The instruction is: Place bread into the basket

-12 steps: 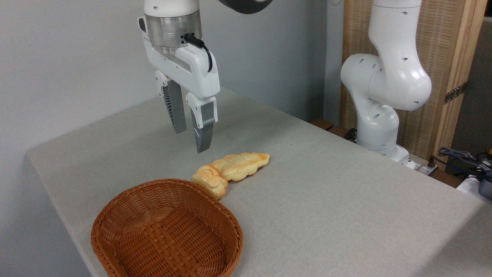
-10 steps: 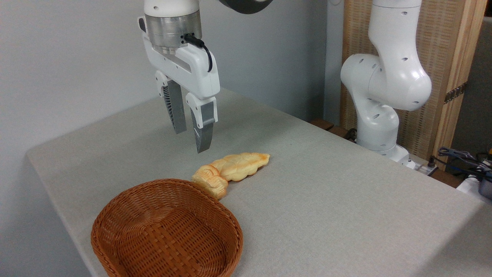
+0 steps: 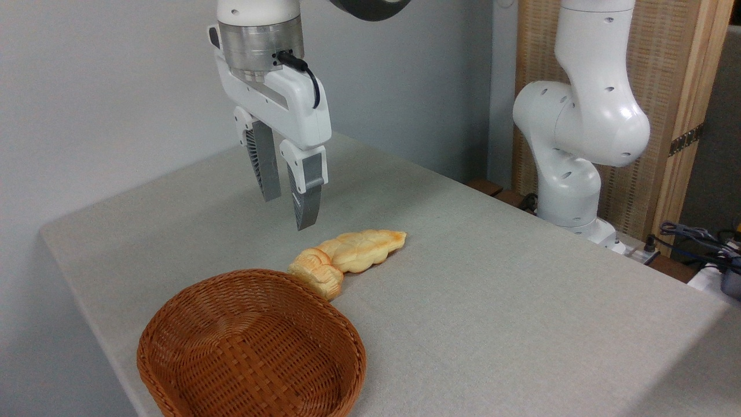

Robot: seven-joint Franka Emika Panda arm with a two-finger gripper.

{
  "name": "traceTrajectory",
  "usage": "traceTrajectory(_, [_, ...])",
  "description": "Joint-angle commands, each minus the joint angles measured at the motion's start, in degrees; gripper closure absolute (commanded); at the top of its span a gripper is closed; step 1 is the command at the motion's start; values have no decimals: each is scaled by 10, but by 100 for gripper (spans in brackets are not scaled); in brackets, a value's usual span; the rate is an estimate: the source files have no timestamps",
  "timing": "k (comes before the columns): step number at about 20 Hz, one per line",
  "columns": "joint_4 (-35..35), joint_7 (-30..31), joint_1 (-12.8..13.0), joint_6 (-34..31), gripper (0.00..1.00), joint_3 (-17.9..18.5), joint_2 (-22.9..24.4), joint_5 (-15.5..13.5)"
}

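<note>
bread (image 3: 317,272) beside basket (image 3: 255,347), gripper (image 3: 288,213) parted above

A: How many breads are on the table (image 3: 521,324)?
B: Two. One is the small bread (image 3: 315,272) with folds. One is the long flat loaf (image 3: 365,248).
A: How many baskets?
B: Just one basket (image 3: 173,370), brown and woven.
A: How many robot arms?
B: One white arm (image 3: 584,116).
A: How many grippers?
B: One gripper (image 3: 288,207). It has two grey fingers (image 3: 261,162).
A: And tables?
B: One grey table.
</note>
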State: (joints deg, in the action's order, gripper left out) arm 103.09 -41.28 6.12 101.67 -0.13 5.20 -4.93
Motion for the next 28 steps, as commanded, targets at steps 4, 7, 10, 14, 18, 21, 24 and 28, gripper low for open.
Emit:
traceTrajectory(4, [-4, -5, 2, -26, 0, 2, 0, -10])
traceTrajectory(7, [-3, -7, 5, -40, 0, -2, -4, -10])
traceTrajectory(10, [8, -7, 10, -38, 0, -5, -4, -10])
traceTrajectory(14, [34, -8, 35, -30, 0, -6, -3, -8])
traceTrajectory(18, [74, -4, 45, 8, 0, -6, 0, -8])
traceTrajectory(21, [98, 16, 44, 34, 0, -4, -2, -8])
traceTrajectory(24, [111, 46, 40, 54, 0, 3, -3, -8])
traceTrajectory(28, [142, 96, 36, 107, 0, 5, -3, -6])
